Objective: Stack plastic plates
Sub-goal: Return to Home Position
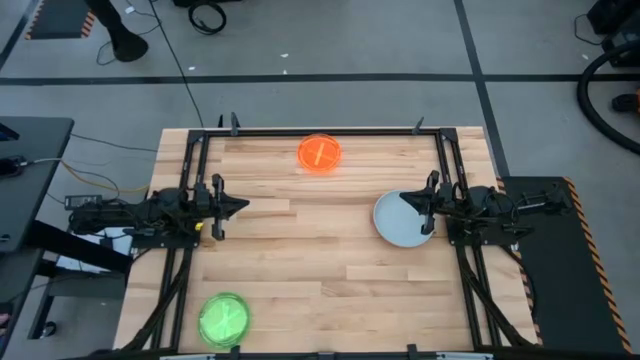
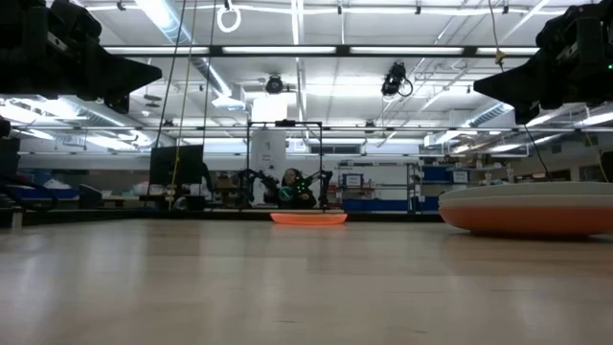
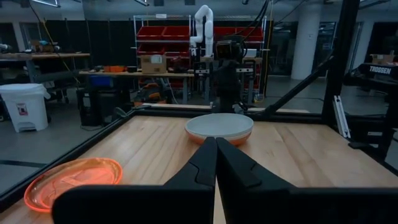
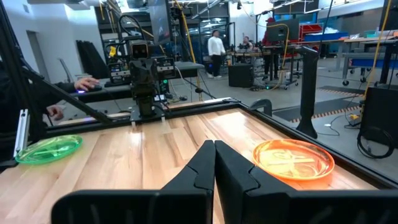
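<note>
A stack of the larger plates sits on its base at the table's right; the pale top plate rests on a rust-orange one. Neon orange plates lie near the far edge, also seen as orange plates in the right wrist view. Neon green plates lie at the near left corner. My left gripper hovers shut at the table's left and points at the stack. My right gripper is shut and raised over the stack, touching nothing.
A black frame runs along the table's edges. Bare wood lies between the two grippers. In the right wrist view a person's hand shows beyond the table's left side, and people stand far off in the room.
</note>
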